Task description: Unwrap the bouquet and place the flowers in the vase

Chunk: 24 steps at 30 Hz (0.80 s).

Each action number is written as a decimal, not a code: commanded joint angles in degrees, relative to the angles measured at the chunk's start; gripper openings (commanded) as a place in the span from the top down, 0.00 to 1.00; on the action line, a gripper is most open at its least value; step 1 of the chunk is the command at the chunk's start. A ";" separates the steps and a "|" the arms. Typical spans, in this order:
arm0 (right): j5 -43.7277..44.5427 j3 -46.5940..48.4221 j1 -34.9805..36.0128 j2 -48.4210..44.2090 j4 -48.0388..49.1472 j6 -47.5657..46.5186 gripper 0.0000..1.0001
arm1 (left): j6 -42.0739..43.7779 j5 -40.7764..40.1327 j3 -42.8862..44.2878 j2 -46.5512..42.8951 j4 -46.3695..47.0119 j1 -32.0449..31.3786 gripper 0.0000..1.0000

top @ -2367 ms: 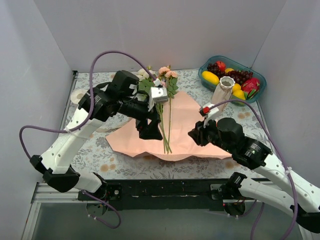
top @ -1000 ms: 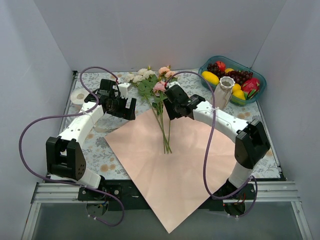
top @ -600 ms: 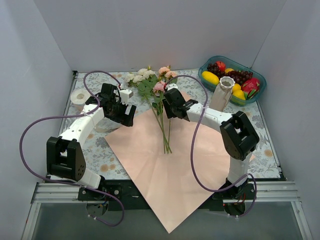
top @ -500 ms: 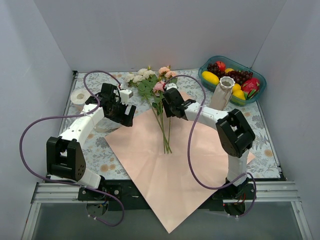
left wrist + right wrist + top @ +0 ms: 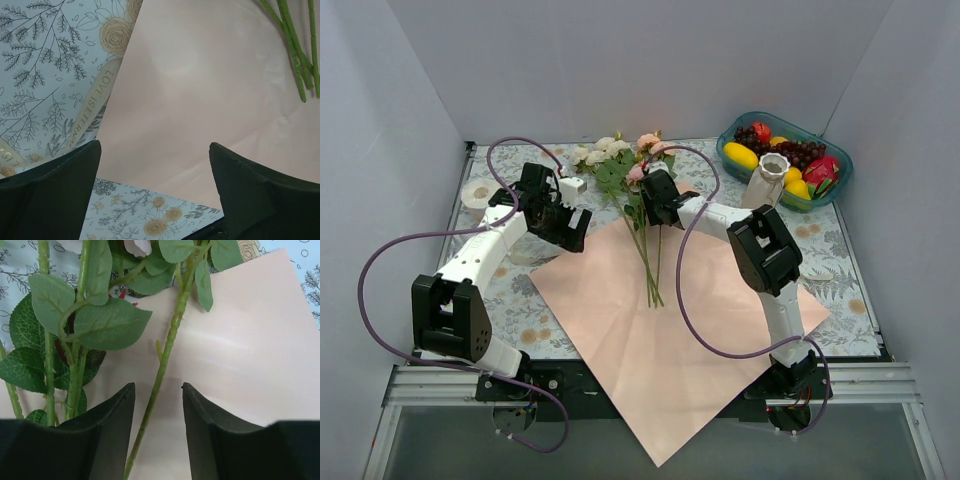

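The pink paper (image 5: 660,340) lies spread flat, one corner hanging over the near table edge. The flowers (image 5: 642,205) lie loose across its far part, blooms and leaves toward the back wall, thin stems (image 5: 648,270) pointing near. My right gripper (image 5: 657,212) stands open low over them. In the right wrist view one green stem (image 5: 167,350) runs between its fingertips (image 5: 158,386) with a gap on each side. My left gripper (image 5: 574,224) hangs open above the paper's left corner (image 5: 200,90), holding nothing. The vase (image 5: 766,180) stands upright at the back right.
A teal fruit bowl (image 5: 832,190) sits right behind the vase. A white tape roll (image 5: 478,193) lies at the far left. A cream ribbon (image 5: 95,107) with gold lettering lies on the floral cloth beside the paper's left edge. Leaves (image 5: 107,322) crowd left of the right gripper.
The right arm's elbow has folded inward and its gripper has edged left along the flowers, with the jaws narrowing round a stem. The left arm has drawn back to the left and lowered.
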 commanded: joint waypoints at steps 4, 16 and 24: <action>-1.34 0.18 -0.07 0.14 6.10 0.27 0.60 | 1.13 1.14 1.61 -2.79 -1.17 0.03 0.11; -1.08 -0.54 -0.16 1.36 2.45 1.41 0.71 | 1.84 1.41 2.05 -6.82 -3.46 0.12 0.10; 1.47 0.25 -0.16 -6.53 0.60 0.18 0.99 | 2.89 0.18 1.96 -9.20 -3.46 0.03 0.10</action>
